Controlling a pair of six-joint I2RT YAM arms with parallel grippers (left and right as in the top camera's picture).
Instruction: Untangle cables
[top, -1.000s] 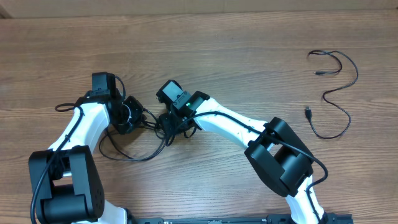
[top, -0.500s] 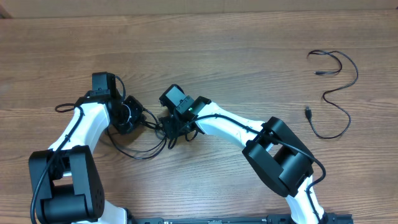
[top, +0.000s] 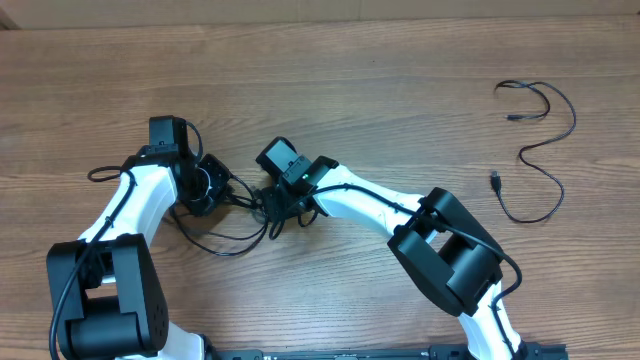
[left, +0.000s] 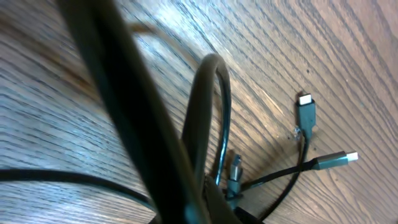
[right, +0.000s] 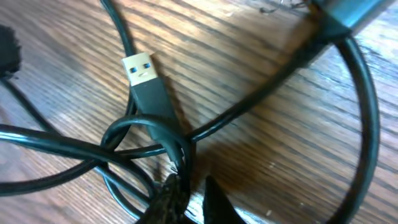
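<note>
The tangled cables are thin black cords lying in loops between my two grippers at left of centre. My left gripper is shut on one strand; in the left wrist view that cable arches up close to the lens, with two silver-tipped plugs on the wood beyond. My right gripper pinches the knot from the right. Its fingertips stand nearly together around a strand where several cords cross, just below a USB plug.
A separate black cable lies in a loose curve at the far right of the wooden table. The arm bases stand at the near edge.
My right gripper's jaws have narrowed onto the knot, and it shifted slightly down and right. The loose loop below the left arm has drawn in a little. The left arm is still.
</note>
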